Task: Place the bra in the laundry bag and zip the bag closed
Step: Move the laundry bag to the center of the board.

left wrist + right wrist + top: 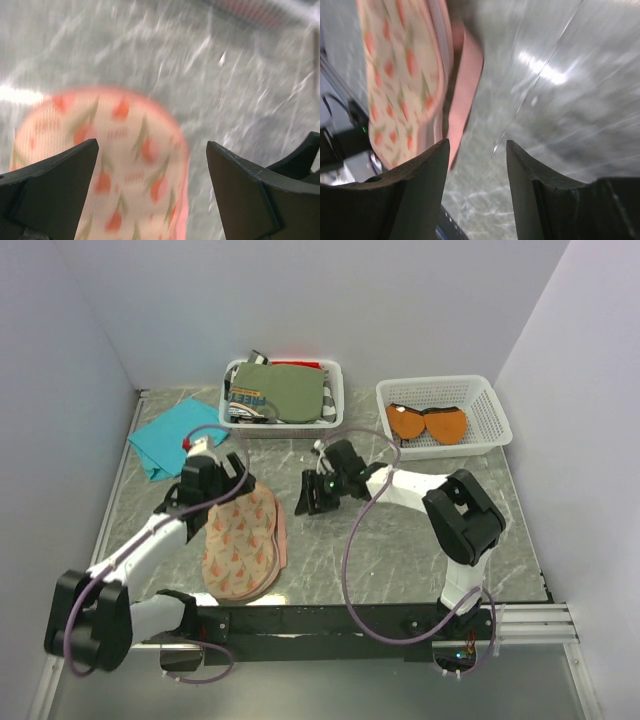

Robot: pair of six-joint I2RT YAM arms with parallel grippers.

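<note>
Rust-orange two-cup fabric bra (428, 423) lies in a white mesh basket (490, 405) at two o'clock. It is likely light and floppy; pinch its centre bridge. The pinkish printed clamshell laundry bag (240, 540) sits at eight o'clock. Both jaws are empty: left gripper (152, 150) wide apart, right gripper (477, 145) half-parted.

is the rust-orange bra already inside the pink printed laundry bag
No, the rust-orange bra lies in the white mesh basket, apart from the pink printed laundry bag.
</note>
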